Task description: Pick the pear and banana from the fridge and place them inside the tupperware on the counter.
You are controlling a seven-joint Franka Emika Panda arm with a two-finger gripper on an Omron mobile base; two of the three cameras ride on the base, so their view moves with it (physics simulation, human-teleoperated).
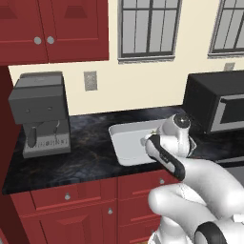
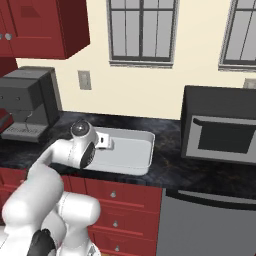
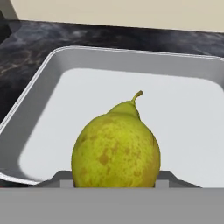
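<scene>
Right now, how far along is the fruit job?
Done: the pear is out of the fridge and carried to the counter. In hand: it sits between the fingers, over the tupperware, whose floor looks bare, so it is not released yet. Left: drop it in, then fetch the banana.

The white arm [image 1: 200, 190] is bent at the elbow and reached forward from the base toward the tupperware [image 2: 135, 150], with its dark-jointed wrist held above the tray's near edge. The gripper [image 3: 114, 181] is seen pointing out over the tray's near rim, its fingers set on either side of the pear [image 3: 116, 151]. The pear is clasped between them, stem pointing away from the hand, and is carried above the tray's pale floor.
</scene>
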